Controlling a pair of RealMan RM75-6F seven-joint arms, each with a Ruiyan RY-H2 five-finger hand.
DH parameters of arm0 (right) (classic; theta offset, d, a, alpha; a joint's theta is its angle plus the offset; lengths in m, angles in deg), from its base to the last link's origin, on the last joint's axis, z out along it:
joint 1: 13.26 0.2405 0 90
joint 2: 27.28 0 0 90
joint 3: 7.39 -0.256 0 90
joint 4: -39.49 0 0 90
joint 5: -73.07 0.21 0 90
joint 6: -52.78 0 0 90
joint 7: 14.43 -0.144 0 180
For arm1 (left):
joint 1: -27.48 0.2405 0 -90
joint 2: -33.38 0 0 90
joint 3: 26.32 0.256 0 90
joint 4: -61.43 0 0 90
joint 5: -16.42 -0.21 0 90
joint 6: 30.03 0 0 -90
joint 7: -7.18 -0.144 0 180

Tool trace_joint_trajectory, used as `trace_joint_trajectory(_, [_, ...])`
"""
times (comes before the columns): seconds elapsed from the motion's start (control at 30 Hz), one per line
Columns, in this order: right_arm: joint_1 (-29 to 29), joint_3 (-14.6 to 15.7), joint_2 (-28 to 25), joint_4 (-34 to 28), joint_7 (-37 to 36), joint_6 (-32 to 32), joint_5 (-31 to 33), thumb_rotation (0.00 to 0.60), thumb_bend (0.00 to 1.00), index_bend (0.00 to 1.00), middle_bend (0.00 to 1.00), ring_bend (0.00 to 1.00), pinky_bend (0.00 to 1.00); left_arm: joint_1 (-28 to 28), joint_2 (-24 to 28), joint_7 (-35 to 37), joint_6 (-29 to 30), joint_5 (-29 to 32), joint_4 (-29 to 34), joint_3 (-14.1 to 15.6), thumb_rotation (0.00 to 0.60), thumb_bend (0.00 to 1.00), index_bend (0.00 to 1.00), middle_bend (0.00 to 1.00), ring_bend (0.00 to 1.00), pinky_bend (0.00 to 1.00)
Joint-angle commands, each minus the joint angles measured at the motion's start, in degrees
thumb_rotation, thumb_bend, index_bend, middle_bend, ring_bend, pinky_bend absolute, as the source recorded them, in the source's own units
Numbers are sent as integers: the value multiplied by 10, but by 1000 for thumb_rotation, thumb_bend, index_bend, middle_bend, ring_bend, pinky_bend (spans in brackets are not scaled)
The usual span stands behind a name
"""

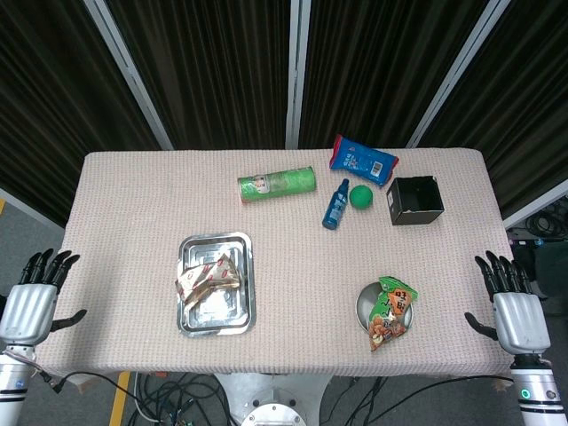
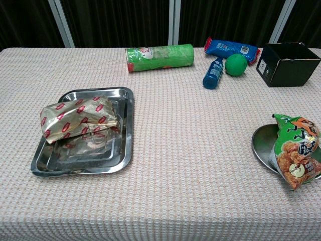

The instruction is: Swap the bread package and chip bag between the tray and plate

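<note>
The bread package (image 1: 209, 276) (image 2: 79, 118), gold-silver with red marks, lies in the metal tray (image 1: 189, 320) (image 2: 127, 124) on the left side of the table. A green chip bag (image 1: 391, 311) (image 2: 297, 148) lies across the small metal plate (image 1: 362, 304) (image 2: 261, 141) at the right, hanging over its near rim. My left hand (image 1: 31, 297) is off the table's left edge, fingers spread and empty. Off the right edge my right hand (image 1: 512, 304) is likewise spread and holds nothing. Neither hand appears in the chest view.
At the back of the table lie a green chip can (image 1: 277, 185) (image 2: 159, 57), a blue bottle (image 1: 336, 203) (image 2: 212, 73), a green ball (image 1: 360, 196) (image 2: 235, 65), a blue snack packet (image 1: 363, 160) (image 2: 230, 48) and a black open box (image 1: 414, 200) (image 2: 287, 64).
</note>
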Motion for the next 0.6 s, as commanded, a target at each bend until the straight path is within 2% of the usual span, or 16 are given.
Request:
trace_joint_trajectory(0.03, [1, 0, 0, -1, 1, 3, 2, 600, 82, 0, 0, 0, 0, 0, 2, 2, -4, 3, 3, 1, 600, 0, 128, 96, 0, 68])
trace_joint_trajectory(0.27, [1, -2, -5, -7, 2, 0, 2, 600, 82, 0, 0, 0, 0, -3, -2, 10, -7, -3, 2, 2, 600, 0, 128, 96, 0, 68])
trace_joint_trajectory(0.47, [4, -3, -12, -9, 0, 4, 1, 600, 82, 0, 0, 0, 0, -35, 10, 69, -61, -32, 44, 17, 600, 0, 128, 96, 0, 102])
trace_joint_trajectory(0.6, [4, 0, -11, -3, 2, 5, -1, 600, 82, 0, 0, 0, 0, -71, -9, 46, -97, -58, 64, 15, 600, 0, 126, 96, 0, 102])
